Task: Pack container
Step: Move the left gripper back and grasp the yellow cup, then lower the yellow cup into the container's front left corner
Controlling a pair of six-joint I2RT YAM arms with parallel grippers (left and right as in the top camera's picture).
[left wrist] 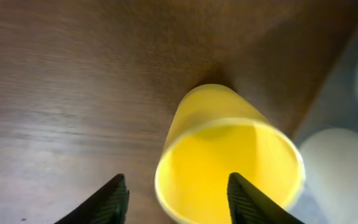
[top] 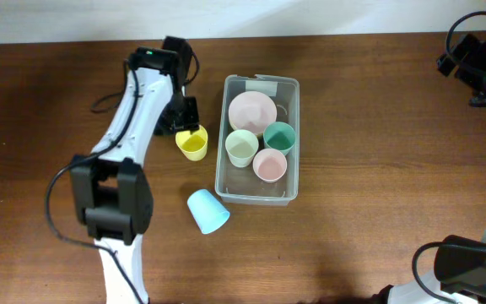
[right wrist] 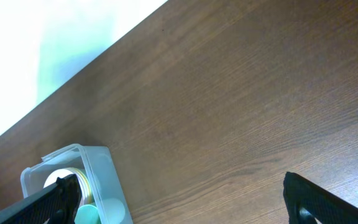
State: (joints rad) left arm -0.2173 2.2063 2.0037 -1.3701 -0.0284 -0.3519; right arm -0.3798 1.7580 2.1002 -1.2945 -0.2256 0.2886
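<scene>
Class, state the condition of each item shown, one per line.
Container: open, partly filled.
Pink bowl: upright inside.
Pale green cup: upright inside.
Teal cup: upright inside.
Pink cup: upright inside.
Yellow cup: upright, outside.
Blue cup: tipped over.
Left tool: open, astride yellow cup's rim.
Right tool: open, empty.

Clear rectangular plastic container [top: 243, 191] holds a pink plastic bowl [top: 252, 111] at its far end; yellow plastic cup [top: 193, 144] just left, blue plastic cup [top: 207, 210] near-left.

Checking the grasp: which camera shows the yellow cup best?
Left wrist: the yellow cup fills the lower middle of the frame, its rim inside the open left gripper. Overhead shows it small beside the container; right wrist misses it.
</scene>
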